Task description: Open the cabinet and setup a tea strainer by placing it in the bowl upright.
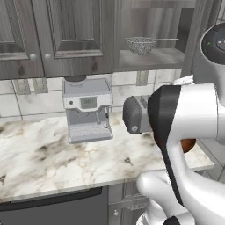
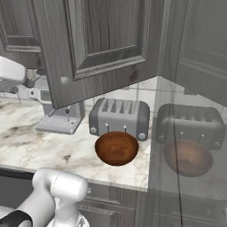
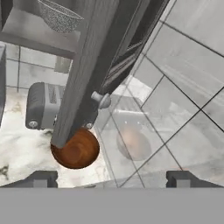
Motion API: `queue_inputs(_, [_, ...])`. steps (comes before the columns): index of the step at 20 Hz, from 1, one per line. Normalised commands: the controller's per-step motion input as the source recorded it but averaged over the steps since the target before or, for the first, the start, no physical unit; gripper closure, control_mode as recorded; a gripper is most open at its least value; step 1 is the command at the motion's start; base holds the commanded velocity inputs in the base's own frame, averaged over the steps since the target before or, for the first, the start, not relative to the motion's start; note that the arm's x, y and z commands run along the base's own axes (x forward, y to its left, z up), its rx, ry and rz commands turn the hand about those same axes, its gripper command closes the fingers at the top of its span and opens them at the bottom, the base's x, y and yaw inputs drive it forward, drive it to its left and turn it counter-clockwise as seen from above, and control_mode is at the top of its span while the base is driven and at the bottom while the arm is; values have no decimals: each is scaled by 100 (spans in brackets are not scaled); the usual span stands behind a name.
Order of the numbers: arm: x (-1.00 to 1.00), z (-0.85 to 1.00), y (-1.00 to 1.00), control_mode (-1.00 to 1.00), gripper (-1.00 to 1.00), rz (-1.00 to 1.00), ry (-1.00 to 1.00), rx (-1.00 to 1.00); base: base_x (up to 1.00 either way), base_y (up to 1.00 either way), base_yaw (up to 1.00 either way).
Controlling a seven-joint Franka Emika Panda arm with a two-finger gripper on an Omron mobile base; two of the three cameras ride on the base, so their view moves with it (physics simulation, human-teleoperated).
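The cabinet [image 1: 151, 58] stands open, and its dark grey door [image 2: 102, 44] with a round silver knob [image 2: 64, 80] swings out over the counter. On the shelf inside sits the tea strainer [image 1: 140, 44], a silver mesh basket, also at the top of the hand view [image 3: 59, 16]. The reddish-brown bowl [image 2: 116, 148] rests upright on the counter in front of the toaster, with nothing in it. In the hand view the bowl [image 3: 75, 149] lies just below the door's lower corner. My gripper [image 3: 111, 179] is open, holds nothing, and sits a little back from the door's edge [image 3: 87, 74] and knob [image 3: 104, 100].
A grey toaster [image 2: 119, 117] stands behind the bowl, and a silver coffee machine [image 1: 86, 110] stands to its left on the marble counter [image 1: 39, 158]. A glossy side wall [image 2: 190, 133] on the right mirrors the toaster and bowl. Closed cabinet doors [image 1: 66, 30] hang to the left.
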Motion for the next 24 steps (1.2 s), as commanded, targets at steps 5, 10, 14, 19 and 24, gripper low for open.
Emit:
queue_inputs(5, [4,3,55,-100,-100,-8,16,-29,0,0,0])
queue_inputs(10, [36,-15,33,-100,-100,-4,18,-33,0,0,0])
queue_inputs(14, [35,-25,24,-100,-100,0,16,-38,0,0,0])
queue_inputs(19, [36,-33,-14,-100,-100,0,16,-18,0,0,0])
queue_inputs(24, [60,-19,-6,-100,-100,-1,25,-15,0,0,0])
